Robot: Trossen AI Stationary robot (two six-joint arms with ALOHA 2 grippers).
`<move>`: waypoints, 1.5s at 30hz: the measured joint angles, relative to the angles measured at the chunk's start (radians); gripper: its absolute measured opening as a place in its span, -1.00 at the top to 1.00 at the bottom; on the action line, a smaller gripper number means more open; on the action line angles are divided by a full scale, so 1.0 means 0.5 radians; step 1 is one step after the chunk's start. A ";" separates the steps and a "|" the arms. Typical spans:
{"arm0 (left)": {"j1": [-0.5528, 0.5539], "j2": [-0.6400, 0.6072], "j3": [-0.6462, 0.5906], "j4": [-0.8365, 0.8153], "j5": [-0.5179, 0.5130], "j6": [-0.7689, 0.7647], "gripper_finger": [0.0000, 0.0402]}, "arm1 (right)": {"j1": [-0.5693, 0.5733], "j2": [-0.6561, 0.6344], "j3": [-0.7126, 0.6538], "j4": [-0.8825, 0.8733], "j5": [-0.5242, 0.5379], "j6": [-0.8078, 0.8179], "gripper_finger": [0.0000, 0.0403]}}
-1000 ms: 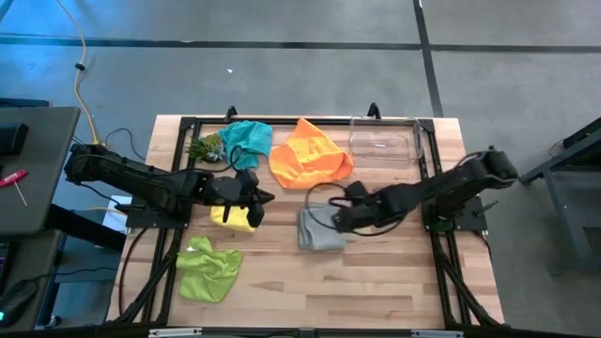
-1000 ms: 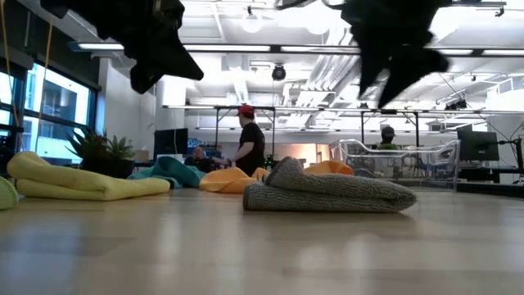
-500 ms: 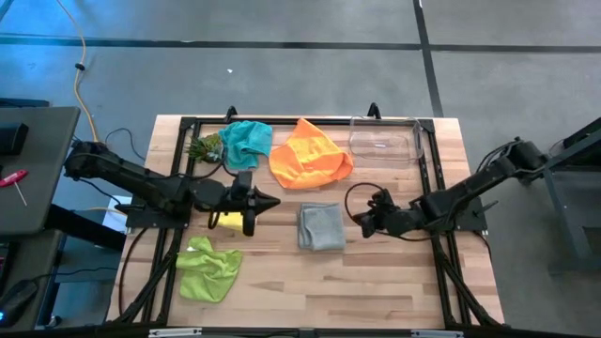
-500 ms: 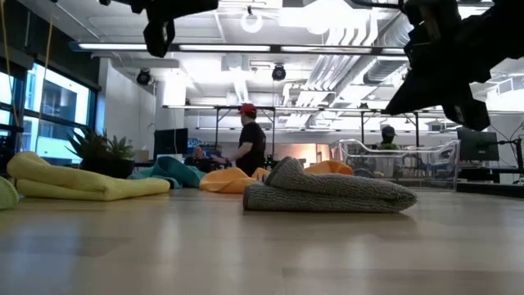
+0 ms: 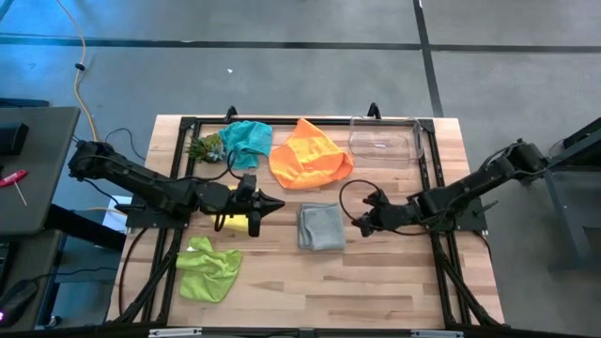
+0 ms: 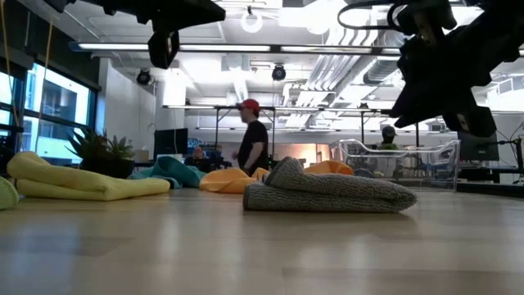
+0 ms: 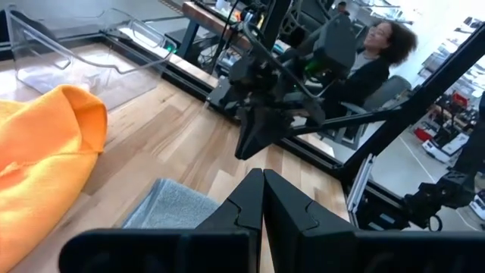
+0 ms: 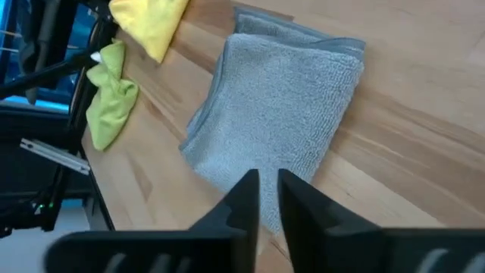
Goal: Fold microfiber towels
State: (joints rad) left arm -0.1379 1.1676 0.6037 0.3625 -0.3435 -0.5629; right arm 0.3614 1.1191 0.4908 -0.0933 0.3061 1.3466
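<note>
This is a robotics lab, open-plan and industrial. Beyond the wooden table [image 5: 310,272] runs an exposed ceiling of ducts and strip lights [image 6: 270,49]. Behind the table a person in a red cap [image 6: 250,139] stands among metal-framed workbenches [image 6: 327,123] and monitors [image 6: 479,146]. Around the table lies bare concrete floor [image 5: 282,75].

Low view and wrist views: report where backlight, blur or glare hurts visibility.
Low view: ceiling lights backlight both arms into dark silhouettes; the grey towel is sharp, the near table soft. Left wrist view: the room and a seated person are blurred. Right wrist view: even light, no glare on the grey towel.
</note>
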 joint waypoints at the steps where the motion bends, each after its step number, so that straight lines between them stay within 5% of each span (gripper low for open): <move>1: 0.000 0.000 0.000 -0.002 0.000 0.000 1.00 | -0.010 0.001 0.000 0.000 0.001 0.011 0.65; 8: 0.003 0.000 0.000 -0.005 0.072 0.003 1.00 | -0.095 0.001 0.000 -0.013 -0.088 0.138 -0.01; 13: 0.104 -0.080 0.000 -0.014 0.446 0.006 1.00 | -0.112 0.001 0.000 0.011 -0.192 0.148 -0.26; 19: 0.277 -0.296 0.001 -0.156 0.710 -0.019 1.00 | -0.182 0.039 0.011 -0.031 -0.265 0.335 -0.29; 36: 0.322 -0.530 0.001 -0.555 0.717 0.052 1.00 | -0.427 1.045 0.686 -0.560 -0.470 0.133 -0.29; 45: 0.322 -0.530 0.001 -0.584 0.718 0.088 1.00 | -0.389 1.128 0.747 -0.485 -0.553 0.265 -0.29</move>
State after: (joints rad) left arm 0.0231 0.9028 0.6041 0.0704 0.0154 -0.5190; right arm 0.1669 1.6828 0.8645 -0.3357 0.0297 1.4792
